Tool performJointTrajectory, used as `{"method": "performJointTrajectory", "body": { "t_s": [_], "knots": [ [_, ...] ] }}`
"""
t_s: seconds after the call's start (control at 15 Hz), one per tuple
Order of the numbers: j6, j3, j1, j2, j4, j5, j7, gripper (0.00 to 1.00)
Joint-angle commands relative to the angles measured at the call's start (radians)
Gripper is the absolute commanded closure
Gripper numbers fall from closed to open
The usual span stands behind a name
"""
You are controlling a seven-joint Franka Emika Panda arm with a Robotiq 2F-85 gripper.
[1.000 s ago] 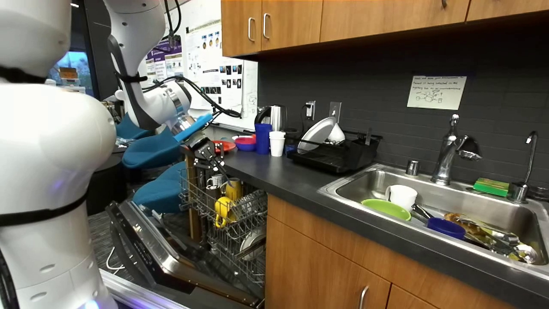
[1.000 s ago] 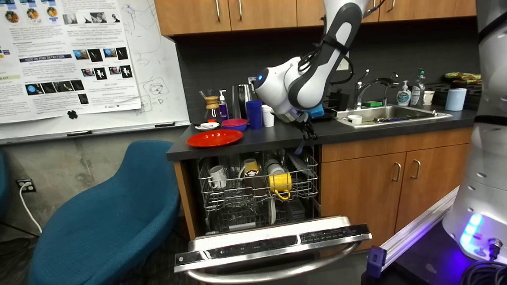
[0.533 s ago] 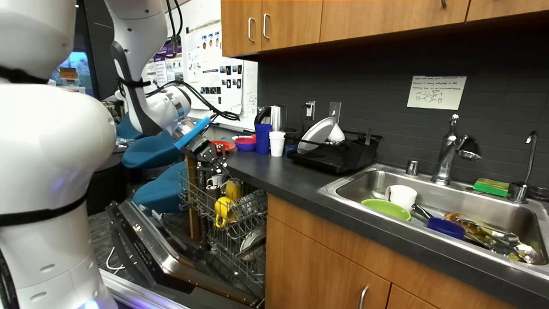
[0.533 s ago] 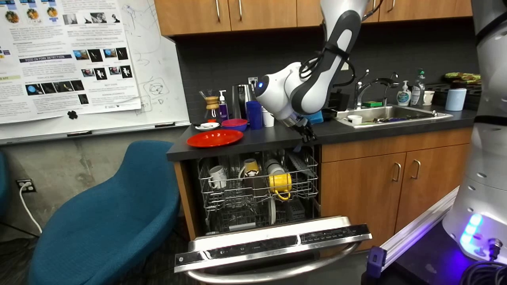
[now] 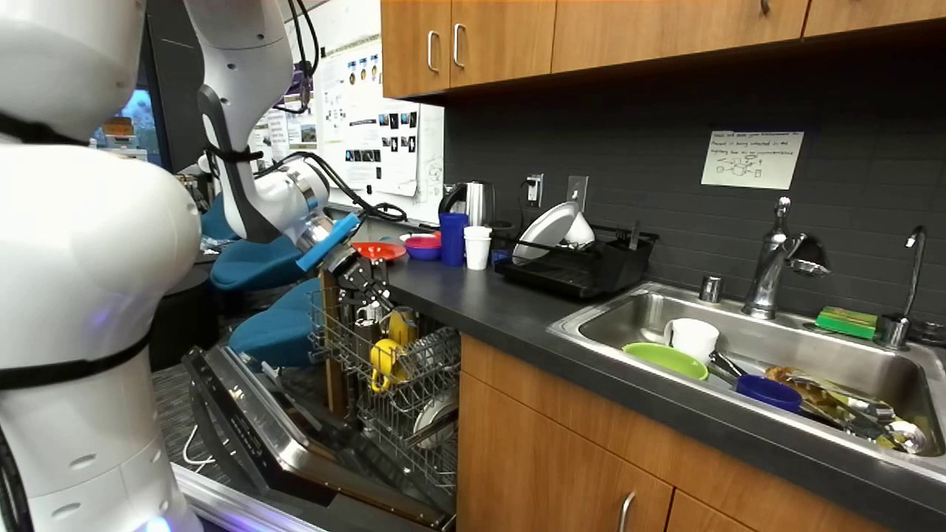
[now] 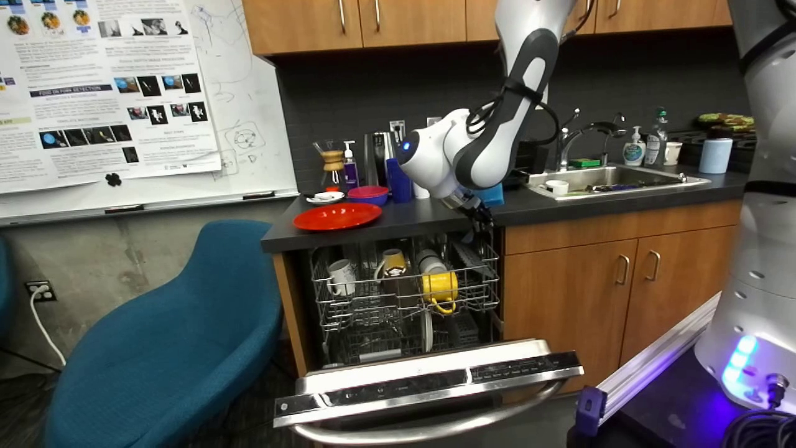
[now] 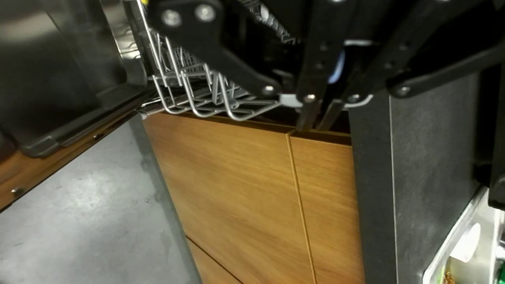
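One gripper [image 7: 316,118] (black, angular) hangs near the looped wire rack [image 7: 188,92]

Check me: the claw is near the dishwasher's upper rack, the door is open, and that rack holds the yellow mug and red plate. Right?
The red plate isn't there; both exterior views show it on the counter. The rest holds: door open, claw near the upper rack, yellow mug inside.
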Motion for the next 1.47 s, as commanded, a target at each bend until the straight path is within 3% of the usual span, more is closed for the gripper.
{"method": "performJointTrajectory", "body": {
  "t_s": [0.0,0.73,1.4],
  "knots": [
    [-0.029,-0.006,0.01,0.031,0.032,-0.01,0.046,0.98],
    [-0.071,-0.015,0.036,0.11,0.105,-0.014,0.177,0.98],
    [-0.108,-0.037,0.024,0.147,0.136,-0.021,0.192,0.98]
  ]
}}
